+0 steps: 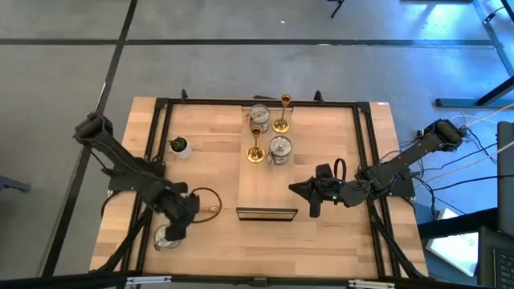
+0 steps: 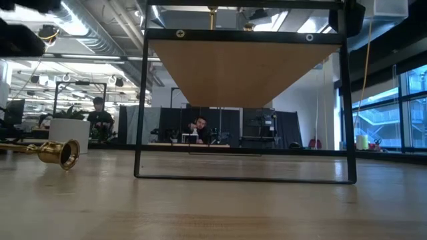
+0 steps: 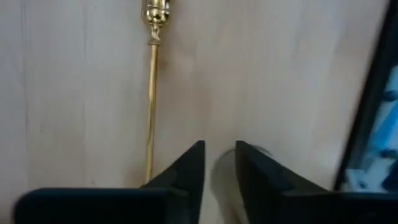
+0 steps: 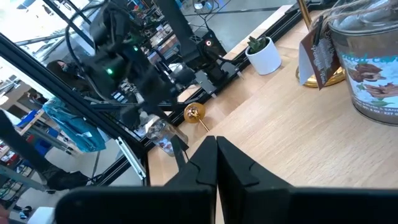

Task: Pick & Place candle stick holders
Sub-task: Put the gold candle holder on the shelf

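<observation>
Two slim gold sticks (image 1: pixel 283 114) (image 1: pixel 255 150) and two squat silvery cups (image 1: pixel 259 115) (image 1: pixel 279 149) stand on the long wooden board (image 1: pixel 267 181). A third gold stick (image 1: pixel 210 210) lies on its side on the table; it also shows in the left wrist view (image 3: pixel 151 106) and the low view (image 2: pixel 52 152). My left gripper (image 1: pixel 175 225) is at the near left, its fingers a narrow gap apart near a third silvery cup (image 1: pixel 166 236). My right gripper (image 1: pixel 312 201) is shut and empty over the table just right of the board. My left gripper comes from above, pointing down, at the silvery cup. A grey strip of the cup's wall (image 3: pixel 221 177) shows between the two fingers, and a curve of its rim (image 3: pixel 263 151) beside one finger. Whether the cup is off the table, I cannot tell.
A tiny green potted plant (image 1: pixel 180 146) stands at the far left of the table. The board sits raised on a black frame (image 2: pixel 243 178). Black rails (image 1: pixel 161 128) run along the table's sides. Bare tabletop lies near the front edge.
</observation>
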